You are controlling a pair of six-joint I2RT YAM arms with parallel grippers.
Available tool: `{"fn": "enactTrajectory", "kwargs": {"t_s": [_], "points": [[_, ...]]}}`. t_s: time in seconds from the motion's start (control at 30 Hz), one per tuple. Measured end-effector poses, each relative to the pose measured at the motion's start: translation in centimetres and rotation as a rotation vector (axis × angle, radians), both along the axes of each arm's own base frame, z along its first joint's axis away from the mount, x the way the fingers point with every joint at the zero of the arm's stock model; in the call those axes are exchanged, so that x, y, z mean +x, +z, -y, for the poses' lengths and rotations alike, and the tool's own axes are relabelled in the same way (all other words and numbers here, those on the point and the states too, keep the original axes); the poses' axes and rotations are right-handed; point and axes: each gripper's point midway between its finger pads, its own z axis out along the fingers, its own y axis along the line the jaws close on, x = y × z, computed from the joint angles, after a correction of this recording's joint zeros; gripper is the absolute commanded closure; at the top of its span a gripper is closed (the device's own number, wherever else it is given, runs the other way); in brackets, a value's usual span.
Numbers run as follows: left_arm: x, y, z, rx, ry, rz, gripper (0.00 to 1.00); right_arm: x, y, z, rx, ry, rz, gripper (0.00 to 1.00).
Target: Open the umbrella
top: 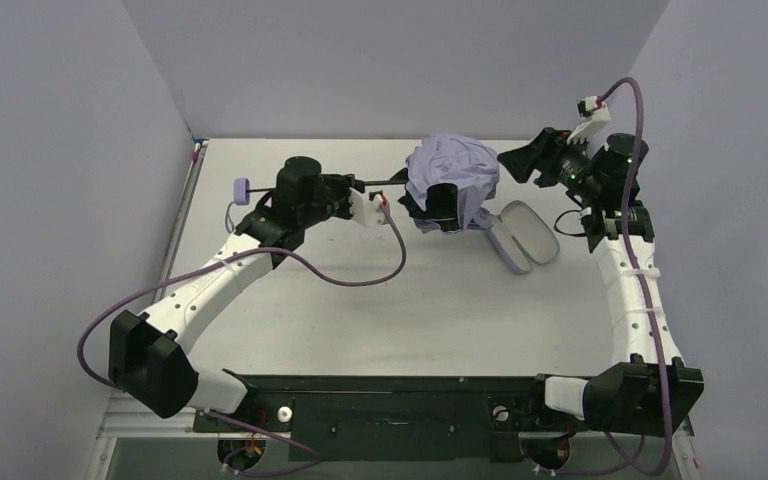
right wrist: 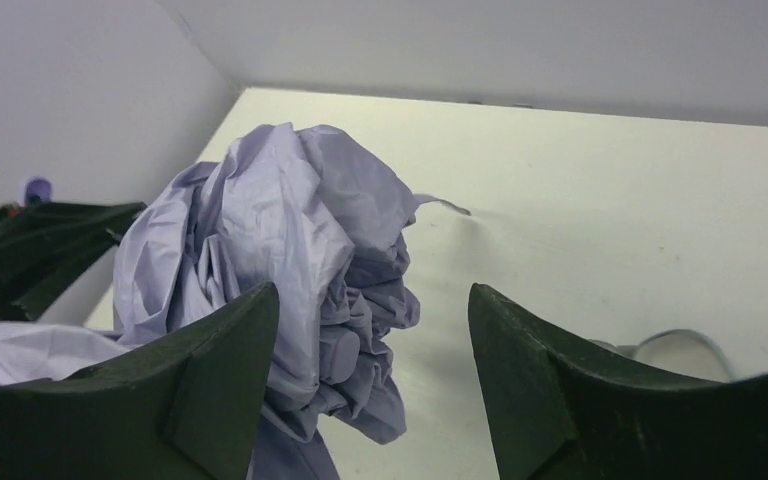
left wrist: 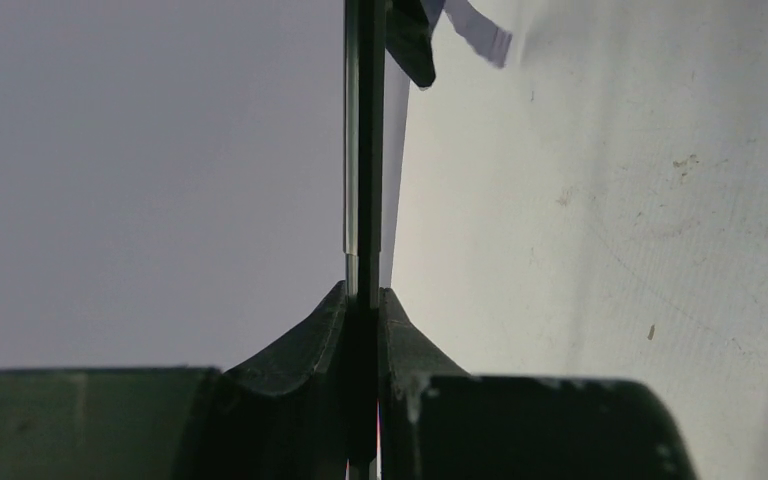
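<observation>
Umbrella (top: 455,170) shaft (left wrist: 364,150) pinched in left pincer (left wrist: 363,290); right pincer (right wrist: 372,292) spread just beside crumpled canopy (right wrist: 280,220).

A small lavender glasses case (top: 526,236) lies open and slantwise on the right half of the white table (top: 430,320), toward the back. The tabletop carries faint scuffs and a few dark specks. Plain pale grey walls (top: 390,60) close it in behind and on both sides.

Place: a robotics lab test cell is indicated.
Walls: plain pale grey panels (top: 60,150) are set at 9, 12 and 3 o'clock.
Mount: a black metal base plate (top: 390,405) is seen at 6 o'clock.
</observation>
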Motion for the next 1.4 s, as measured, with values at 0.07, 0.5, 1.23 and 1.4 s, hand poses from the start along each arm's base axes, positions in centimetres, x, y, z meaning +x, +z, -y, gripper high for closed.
{"fn": "enactTrajectory", "kwargs": {"t_s": [0.07,0.5,1.23,1.4], "points": [[-0.1,-0.2,0.0,0.025,-0.017,0.004,1.0,-0.5,-0.1,0.1,-0.075,0.032,0.019,0.35],[-1.1,-0.3,0.9,0.207,-0.176,0.156,1.0,-5.4,3.4,-9.4,-0.349,0.426,0.295,0.39],[-3.7,1.9,3.9,0.3,-0.334,0.326,1.0,-8.7,-7.6,-19.3,-0.646,0.82,0.166,0.73],[-4.0,1.8,4.1,0.31,-0.344,0.334,1.0,-8.5,-8.7,-19.0,-0.693,0.815,0.166,1.0]]}}
